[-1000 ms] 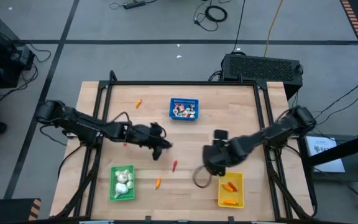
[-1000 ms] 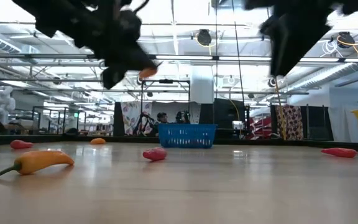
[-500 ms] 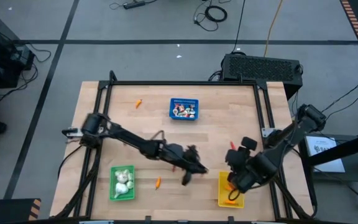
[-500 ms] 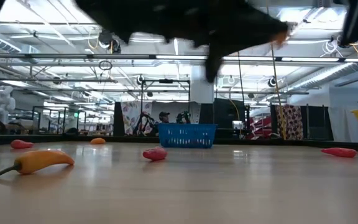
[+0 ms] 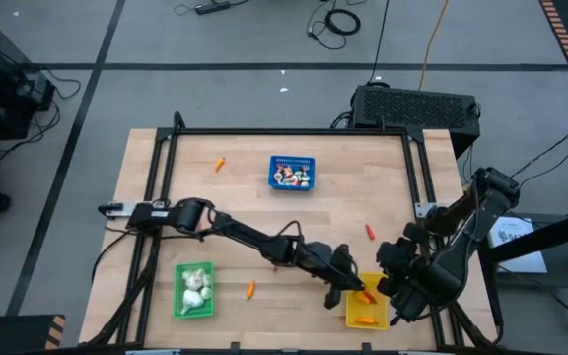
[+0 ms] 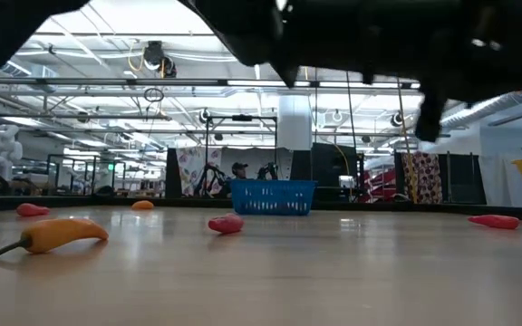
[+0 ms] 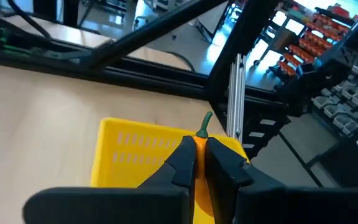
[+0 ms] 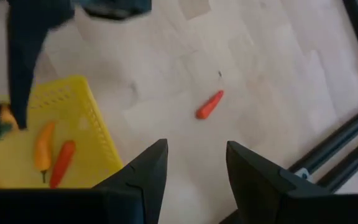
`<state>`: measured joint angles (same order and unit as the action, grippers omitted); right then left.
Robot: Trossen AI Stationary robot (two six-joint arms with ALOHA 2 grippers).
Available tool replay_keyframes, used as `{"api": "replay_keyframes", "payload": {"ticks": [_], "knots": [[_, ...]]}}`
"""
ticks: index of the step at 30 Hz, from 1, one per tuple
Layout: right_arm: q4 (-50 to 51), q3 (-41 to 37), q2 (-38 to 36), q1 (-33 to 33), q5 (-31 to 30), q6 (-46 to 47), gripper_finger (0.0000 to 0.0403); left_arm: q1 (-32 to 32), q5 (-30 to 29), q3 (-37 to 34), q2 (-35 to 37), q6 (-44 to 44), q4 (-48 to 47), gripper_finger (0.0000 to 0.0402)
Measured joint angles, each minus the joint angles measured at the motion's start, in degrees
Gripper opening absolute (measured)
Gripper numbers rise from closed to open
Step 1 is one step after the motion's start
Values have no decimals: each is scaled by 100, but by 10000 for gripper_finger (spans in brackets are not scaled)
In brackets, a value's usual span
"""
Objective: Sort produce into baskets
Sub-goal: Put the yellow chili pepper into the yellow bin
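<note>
three baskets stand on the table (image 5: 343, 168): a blue basket (image 5: 292, 172) near the far edge with several small white-and-red pieces inside, a green basket (image 5: 194, 290) at the near left holding white bulbs, and a yellow basket (image 5: 366, 302) at the near right. loose on the wood in the high view are five pieces: an orange one (image 5: 220, 165) far left, a red one (image 5: 369, 232) toward the right, an orange one (image 5: 250, 290) just beside the green basket, and two red ones by the left arm.

the left gripper (image 5: 348, 287) reaches across the table to the yellow basket's left rim, fingers clenched on an orange pepper (image 7: 202, 138) whose green stem sticks up between them, above the basket. the right gripper (image 5: 402, 296) hangs beside the yellow basket's right side at the table's near right edge, its fingers spread with nothing between them.

the middle of the table is open wood, with wide room between the blue basket and the two near baskets.

the right wrist view shows three peppers, two orange (image 8: 41, 147) and one red (image 8: 61, 163), lying in the yellow basket, and the red piece on the wood beyond. the low view shows a yellow-orange pepper (image 6: 54, 235) lying near the camera and the blue basket far off; the arms are only dark shapes overhead there.
</note>
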<state>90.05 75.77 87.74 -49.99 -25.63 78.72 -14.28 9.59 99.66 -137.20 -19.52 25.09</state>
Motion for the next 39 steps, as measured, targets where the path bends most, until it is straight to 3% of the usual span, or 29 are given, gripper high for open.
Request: {"api": "replay_keyframes", "payload": {"ticks": [10,16,22,26,31,35,39], "knots": [[-1,-2,2,-116,-341,8,155,-134,91,371,-289,524,-174,37],[-4,0,2,-114,-755,-139,155,-171,100,371,-289,692,-176,93],[-4,0,2,-112,-766,-135,155,-50,201,371,-207,785,-489,137],[-4,0,4,-112,-770,-49,155,133,498,369,294,1313,-1987,141],[-21,-2,4,-112,-1046,-83,155,344,254,378,1088,1523,-4691,141],[-36,-2,4,-112,-1345,-190,155,330,-588,371,1687,1977,-6765,141],[-220,-2,7,-105,-2083,-200,155,314,-1322,369,2250,2137,-8129,141]]}}
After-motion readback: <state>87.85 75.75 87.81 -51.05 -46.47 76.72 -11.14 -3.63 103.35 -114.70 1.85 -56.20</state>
